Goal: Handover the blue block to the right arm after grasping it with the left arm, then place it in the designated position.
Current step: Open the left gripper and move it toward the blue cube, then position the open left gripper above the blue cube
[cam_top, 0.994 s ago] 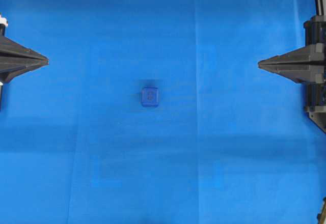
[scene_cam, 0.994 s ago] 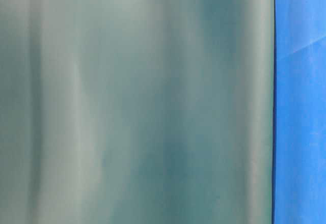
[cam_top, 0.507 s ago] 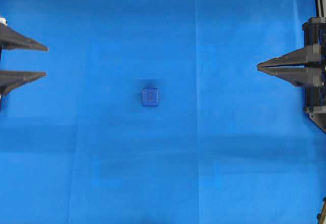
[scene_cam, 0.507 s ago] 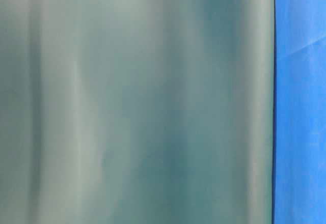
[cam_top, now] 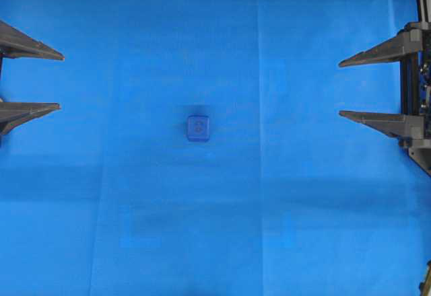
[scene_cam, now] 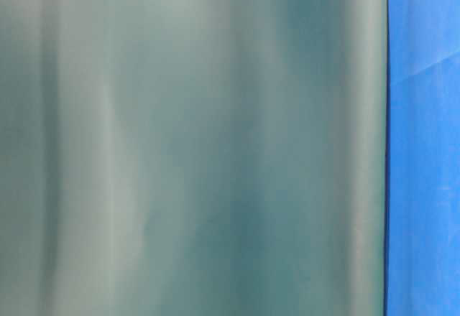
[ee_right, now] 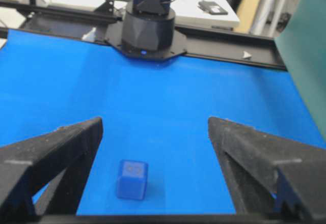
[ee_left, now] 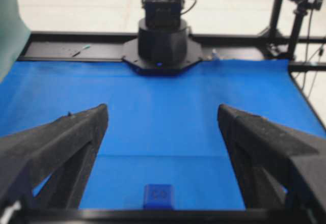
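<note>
Both claws have spread from pinched to wide apart, left claw (cam_top: 59, 81) and right claw (cam_top: 340, 87) each gripping nothing. Between them, untouched on the desk (cam_top: 135, 229), sits the blue block (cam_top: 198, 128), so the left-arm grasp looks ready to begin.

Black arms; pointed two-pronged claw (cam_top: 59, 82), rough matte prongs.

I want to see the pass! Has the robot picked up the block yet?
Not yet. The block sits alone on the blue cloth, untouched. In hand: the left gripper and right gripper are both open and empty, far to either side. Still left: the left grasp, the handover, and the placing.
</note>
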